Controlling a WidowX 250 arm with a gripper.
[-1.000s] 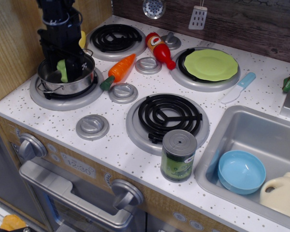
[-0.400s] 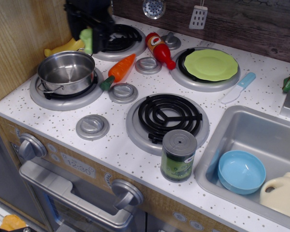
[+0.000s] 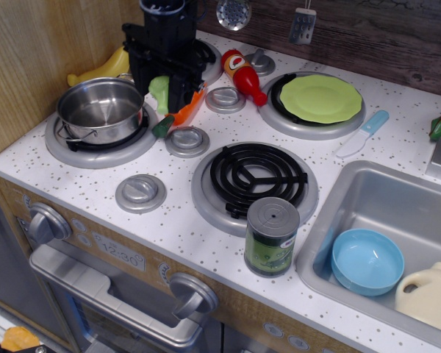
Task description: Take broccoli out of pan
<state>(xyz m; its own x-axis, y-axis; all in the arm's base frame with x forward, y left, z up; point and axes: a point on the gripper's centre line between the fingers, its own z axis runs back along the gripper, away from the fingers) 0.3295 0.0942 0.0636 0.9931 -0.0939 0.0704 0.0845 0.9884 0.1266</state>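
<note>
observation.image gives you the only view. Your black robot gripper now hangs just right of the round shiny stainless-steel pan, over the orange plastic carrot; 0.4 s ago it was further back, above the rear-left burner, and a second ago it was reaching down inside the pan. Its fingers are pinched on the small pale-green toy broccoli, which sits outside the pan, beside its right rim and held above the stovetop. The carrot, partly hidden by the gripper, lies where it lay before.

Look at the containers next. The pan rests on the front-left burner and its bowl is empty, as it was 0.4 s ago; a second ago the broccoli was in it. The steel sink at right holds a light blue bowl with nothing in it and a cream jug just beside the bowl. The flat lime-green plate lies bare on the rear-right burner. A grey-lidded green can stands upright near the sink's left edge.
</note>
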